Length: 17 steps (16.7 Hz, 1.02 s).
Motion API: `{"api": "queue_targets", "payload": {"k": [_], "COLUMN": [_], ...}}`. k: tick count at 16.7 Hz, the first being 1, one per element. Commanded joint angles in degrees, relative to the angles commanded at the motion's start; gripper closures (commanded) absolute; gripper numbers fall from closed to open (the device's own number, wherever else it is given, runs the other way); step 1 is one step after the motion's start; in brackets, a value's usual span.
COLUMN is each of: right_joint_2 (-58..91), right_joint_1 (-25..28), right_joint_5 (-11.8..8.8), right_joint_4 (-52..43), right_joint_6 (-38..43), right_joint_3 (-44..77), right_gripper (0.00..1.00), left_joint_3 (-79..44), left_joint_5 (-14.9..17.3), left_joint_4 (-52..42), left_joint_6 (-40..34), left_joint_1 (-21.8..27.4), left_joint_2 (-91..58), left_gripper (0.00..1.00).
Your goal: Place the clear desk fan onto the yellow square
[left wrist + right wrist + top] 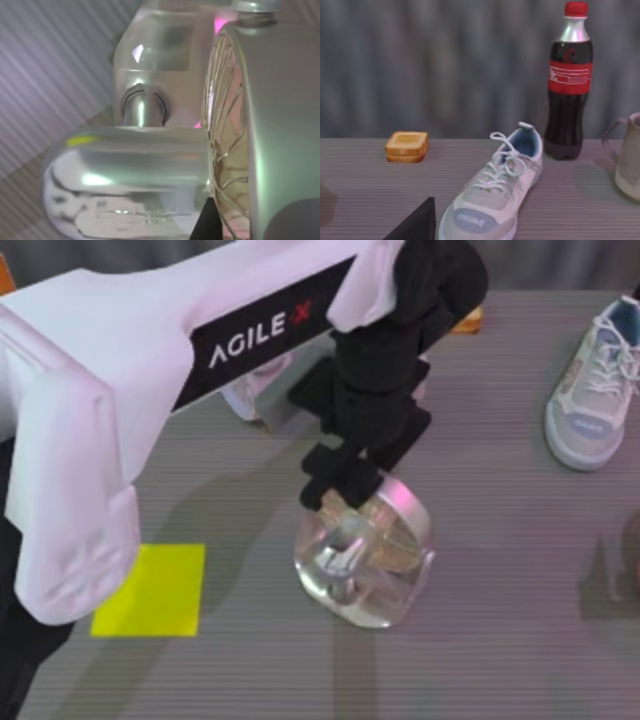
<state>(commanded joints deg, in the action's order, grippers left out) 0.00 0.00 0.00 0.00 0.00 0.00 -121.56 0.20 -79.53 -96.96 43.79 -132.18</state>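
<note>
Left gripper (345, 485) sits low on the fan (365, 555) at its far rim, positioned to grab; finger gap not visible, can't tell if it has hold. Fan rests mid-table, well right of the square (152, 590). Right arm parked out of view.

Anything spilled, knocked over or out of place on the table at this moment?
Nothing spilled or damaged. The clear desk fan sits off the yellow square, to its right, with the left gripper at its rim. The sneaker and cola bottle stand upright.
</note>
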Motion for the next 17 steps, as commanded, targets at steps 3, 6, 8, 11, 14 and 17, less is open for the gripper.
{"api": "queue_targets", "payload": {"k": [3, 6, 8, 11, 14, 17], "right_joint_2": [0.0, 0.0, 0.0, 0.0, 0.0, 0.0], "right_joint_1": [0.0, 0.0, 0.0, 0.0, 0.0, 0.0], "right_joint_5": [0.0, 0.0, 0.0, 0.0, 0.0, 0.0], "right_joint_4": [0.0, 0.0, 0.0, 0.0, 0.0, 0.0], "right_joint_6": [0.0, 0.0, 0.0, 0.0, 0.0, 0.0], "right_joint_3": [0.0, 0.0, 0.0, 0.0, 0.0, 0.0], "right_gripper": [0.0, 0.0, 0.0, 0.0, 0.0, 0.0], "left_joint_3": [-4.2, -12.3, -15.7, -16.7, -16.6, -15.6], "left_joint_5": [0.1, 0.0, 0.0, 0.0, 0.0, -0.1], "left_joint_4": [-3.8, -9.6, -12.7, -13.6, -13.5, -13.3], "left_joint_6": [-0.6, -0.3, -0.1, 0.0, 0.1, 3.5], "left_joint_1": [-0.6, -0.8, -0.9, -1.0, -0.7, -1.0], "left_joint_2": [-1.1, -2.4, -2.9, -3.1, -2.8, -1.9], "left_gripper": [1.0, 1.0, 1.0, 1.0, 1.0, 1.0]}}
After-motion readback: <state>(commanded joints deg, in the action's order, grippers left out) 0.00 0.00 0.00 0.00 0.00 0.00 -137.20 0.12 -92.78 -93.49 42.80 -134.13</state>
